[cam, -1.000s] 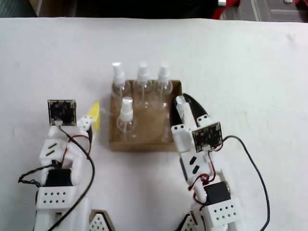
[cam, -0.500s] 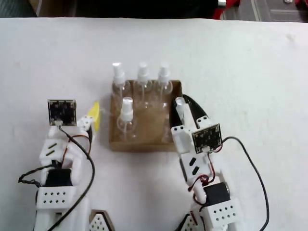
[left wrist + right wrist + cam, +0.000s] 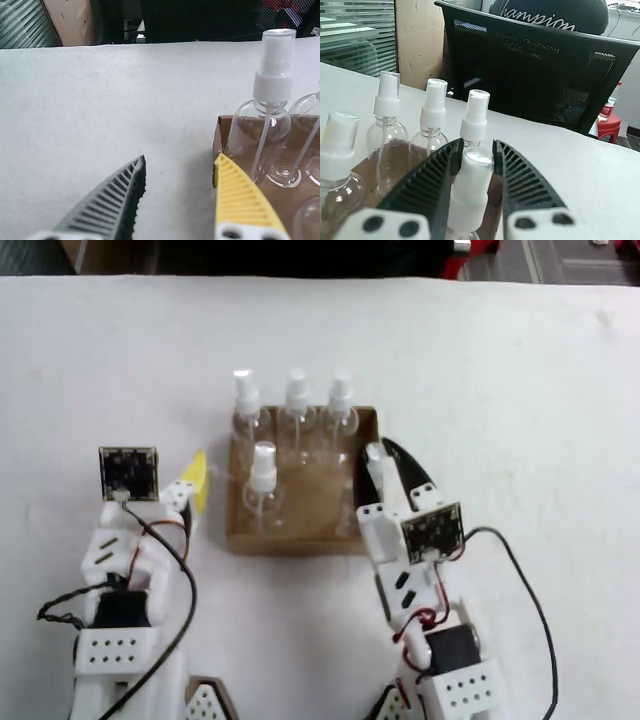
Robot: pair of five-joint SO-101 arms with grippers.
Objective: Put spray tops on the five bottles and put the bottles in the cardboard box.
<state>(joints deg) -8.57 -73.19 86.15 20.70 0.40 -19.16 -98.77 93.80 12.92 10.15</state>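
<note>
Fifth clear plastic bottle with white spray top (image 3: pixel 471 172): body hidden beneath the right gripper (image 3: pixel 476 146) from above and cut off in the wrist view. It stands at the 4 o'clock corner of the shallow brown cardboard box (image 3: pixel 300 542). Right arm low, pitched forward, ribbed black jaws parted astride that top; contact unclear. Left gripper (image 3: pixel 180 160) has toothed grey and yellow fingers spread, holding nothing, low over the white table (image 3: pixel 500 390) at the box's 9 o'clock.
</note>
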